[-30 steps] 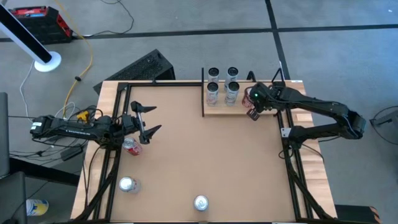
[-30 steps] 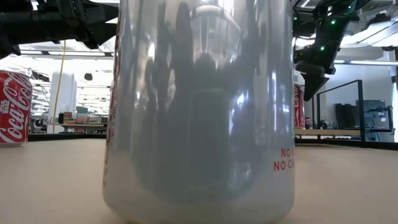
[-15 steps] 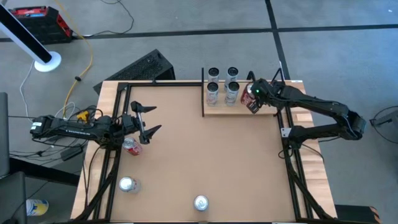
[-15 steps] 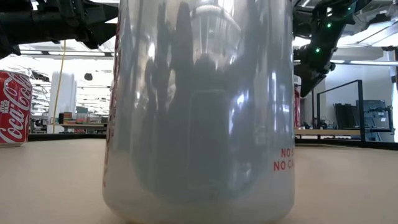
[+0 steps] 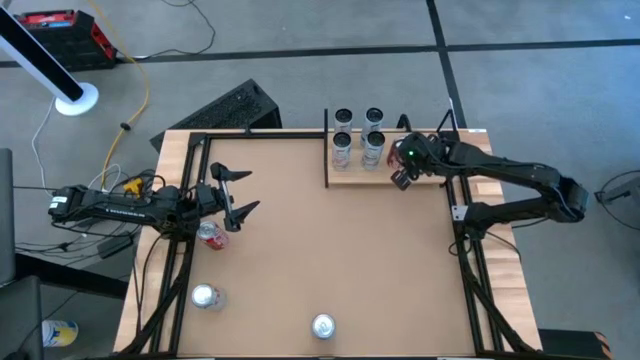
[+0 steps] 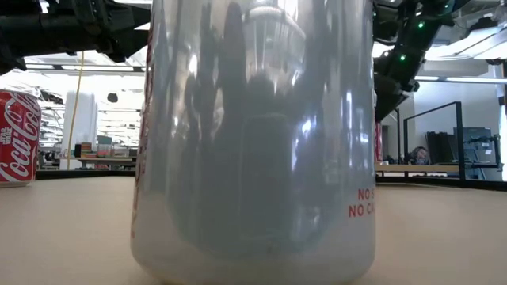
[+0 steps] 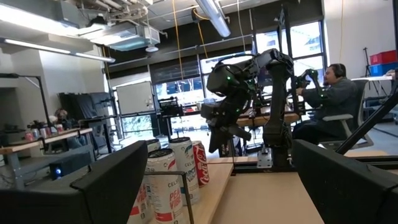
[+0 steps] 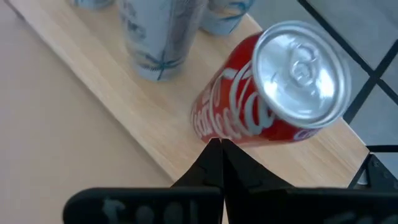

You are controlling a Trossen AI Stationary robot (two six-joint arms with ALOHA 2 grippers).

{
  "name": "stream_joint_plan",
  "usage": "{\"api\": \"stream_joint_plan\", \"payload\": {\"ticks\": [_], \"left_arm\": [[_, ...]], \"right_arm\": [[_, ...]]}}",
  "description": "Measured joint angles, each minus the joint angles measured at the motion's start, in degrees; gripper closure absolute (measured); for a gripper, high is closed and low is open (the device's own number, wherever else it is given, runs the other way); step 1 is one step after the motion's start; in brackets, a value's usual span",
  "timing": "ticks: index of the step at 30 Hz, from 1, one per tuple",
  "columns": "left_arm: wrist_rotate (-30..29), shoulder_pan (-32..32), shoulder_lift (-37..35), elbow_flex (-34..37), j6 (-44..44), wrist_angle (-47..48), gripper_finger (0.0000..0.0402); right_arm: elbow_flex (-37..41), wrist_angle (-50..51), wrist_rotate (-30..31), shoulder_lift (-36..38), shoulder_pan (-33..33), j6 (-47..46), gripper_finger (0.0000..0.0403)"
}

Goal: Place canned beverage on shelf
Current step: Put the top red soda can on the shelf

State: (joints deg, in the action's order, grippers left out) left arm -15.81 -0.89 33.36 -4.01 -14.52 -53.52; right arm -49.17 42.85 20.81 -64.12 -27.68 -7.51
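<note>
A red cola can stands upright on the right end of the pale wood shelf, beside several white cans; it also shows in the left wrist view. My right gripper is shut and slants down just in front of that can; in the high view my right gripper covers it. My left gripper hangs open at the table's left edge, above another red can that it does not touch. My right gripper has its shut fingertips right at the low part of the red can's side, slanting down from the near side. I cannot tell whether they touch it. The can stands upright with its base on the shelf.
A thin black rail closes the shelf's left end. Two silver-topped cans stand near the table's front edge. In the low view one fills the frame as a pale can, with a cola can at its left.
My right gripper, shut throughout, has swung a little toward the far edge and back over the shelf's right end and tipped slightly. It now covers the red can in the high view, where the can showed before.
</note>
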Motion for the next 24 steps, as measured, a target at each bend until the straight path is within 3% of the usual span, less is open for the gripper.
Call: {"api": "stream_joint_plan", "payload": {"ticks": [18, 24], "left_arm": [[0.0, 0.0, 0.0, 0.0, -0.18, 0.0, 0.0016], [0.0, 0.0, 0.0, 0.0, -0.29, 0.0, 0.0016]], "right_arm": [[0.0, -7.11, 0.6, 0.0, -8.43, 1.99, 0.0387], [0.0, -4.86, -3.93, 0.0, -7.97, 2.0, 0.0387]]}}
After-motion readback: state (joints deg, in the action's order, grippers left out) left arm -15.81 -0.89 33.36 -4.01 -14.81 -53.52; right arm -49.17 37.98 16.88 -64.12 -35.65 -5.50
